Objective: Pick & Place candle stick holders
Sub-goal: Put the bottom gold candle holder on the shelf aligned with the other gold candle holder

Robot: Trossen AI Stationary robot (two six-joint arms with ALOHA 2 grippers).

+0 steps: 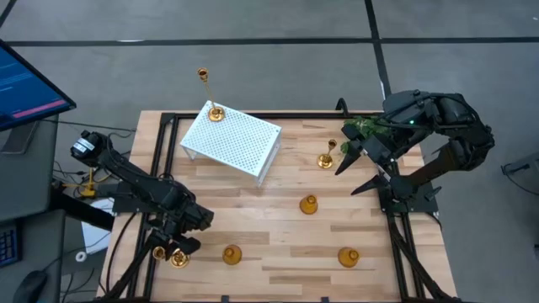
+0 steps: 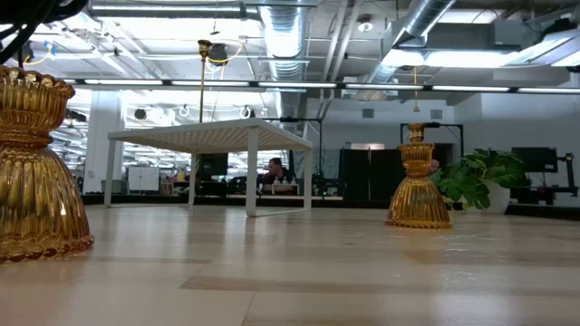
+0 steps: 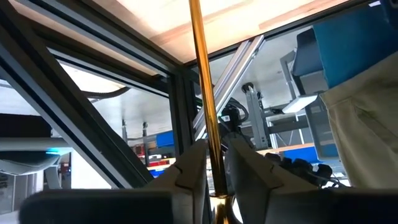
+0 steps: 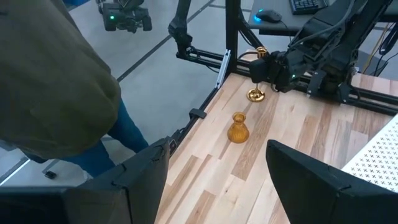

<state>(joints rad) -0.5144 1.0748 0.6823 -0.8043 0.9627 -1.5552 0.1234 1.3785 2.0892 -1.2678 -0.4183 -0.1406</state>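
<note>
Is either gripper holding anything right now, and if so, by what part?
The left gripper has its fingers around the thin stem of a tall candle stick holder, high near its cup; whether they clamp it cannot be told. The right gripper is open and empty.

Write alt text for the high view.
The left gripper closes around a tall-stemmed gold candle holder at the table's near-left corner. Another tall holder stands on a white perforated riser; the open right gripper waits.
</note>
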